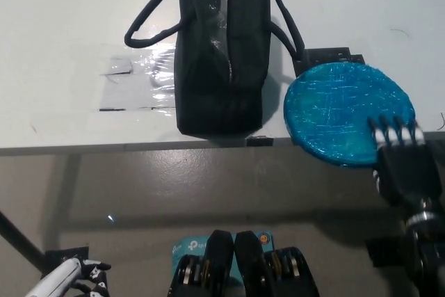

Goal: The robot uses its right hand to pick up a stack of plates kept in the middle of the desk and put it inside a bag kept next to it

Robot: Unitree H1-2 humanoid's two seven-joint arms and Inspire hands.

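Black right hand [403, 161] lies palm down with fingers spread, its fingertips [396, 129] resting on the near right edge of the stack of plates [341, 113], gripping nothing. This blue, shiny, film-wrapped stack sits on the white desk [62, 19], overhanging the front edge, just right of the black bag [222, 53]. It looks stiff, light and slippery; the overhanging rim seems the best place to pinch. White left hand [80, 276] rests low at lower left.

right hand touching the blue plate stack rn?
Cannot tell. In the head view the right hand's fingertips overlap the lower right rim of the blue plate stack, but looking straight down hides whether they rest on it or hover above.
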